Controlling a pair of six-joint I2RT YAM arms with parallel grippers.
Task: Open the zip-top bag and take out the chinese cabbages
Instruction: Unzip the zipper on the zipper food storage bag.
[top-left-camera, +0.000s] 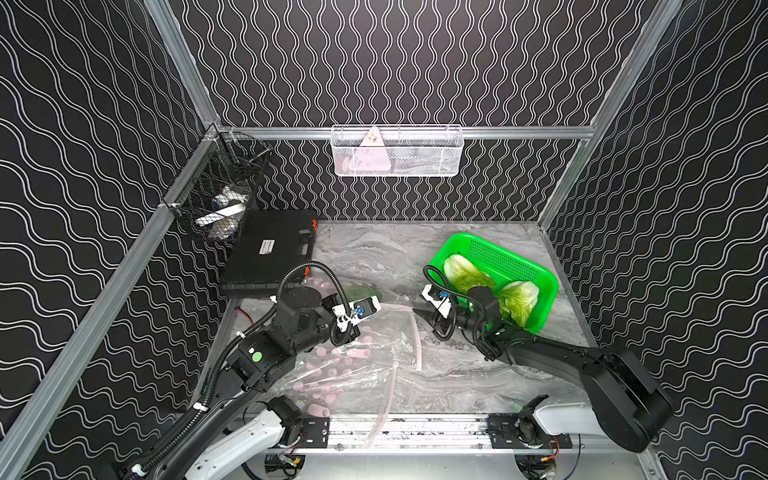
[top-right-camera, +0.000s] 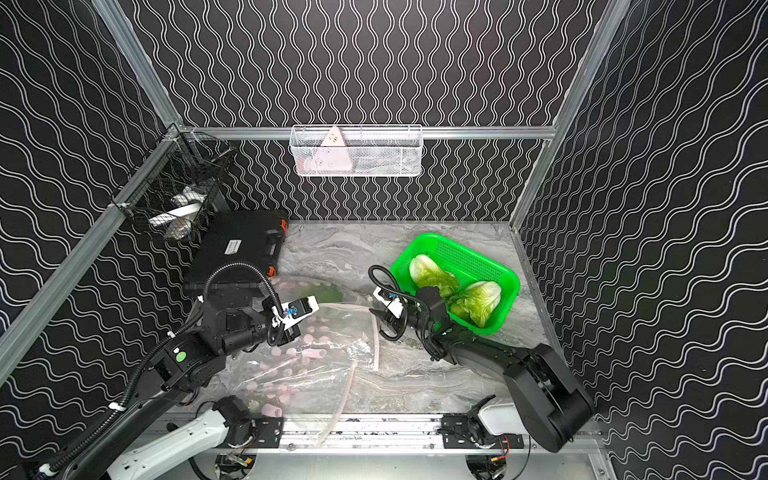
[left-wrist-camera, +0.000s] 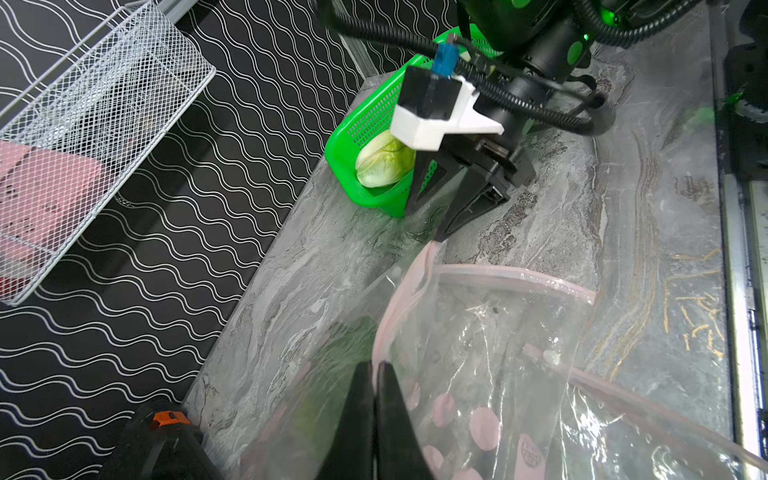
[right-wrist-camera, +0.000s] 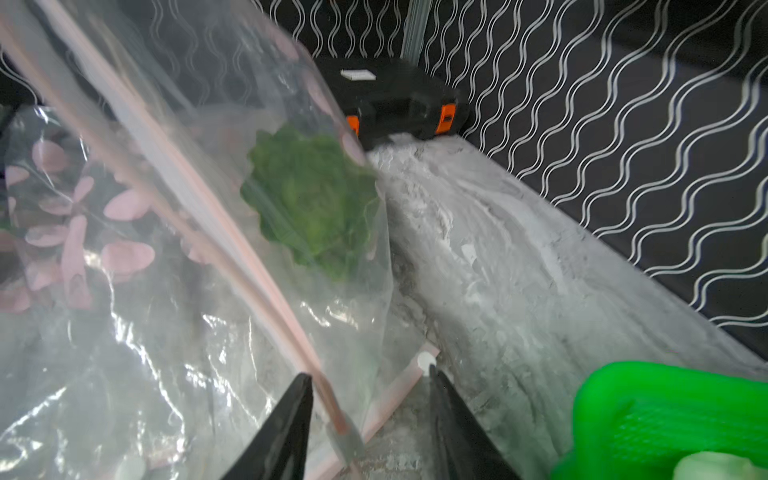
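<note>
Cabbage lying inside clear bag on tabletop, two others in basket; left fingers clenched, seemingly on bag film, right fingers parted astride zip strip; head likely light, soft, bruisable, film slippery: grasp gently across firm whitish base, through open mouth.

Both top views: stereo pair, high at cell front, looking down & back over whole table, far off, near-same framing. L wrist cam: close, low, looks over zip-top bag toward green basket. R wrist cam: v. close to bag, faces black case. All share bag, basket, table.
</note>
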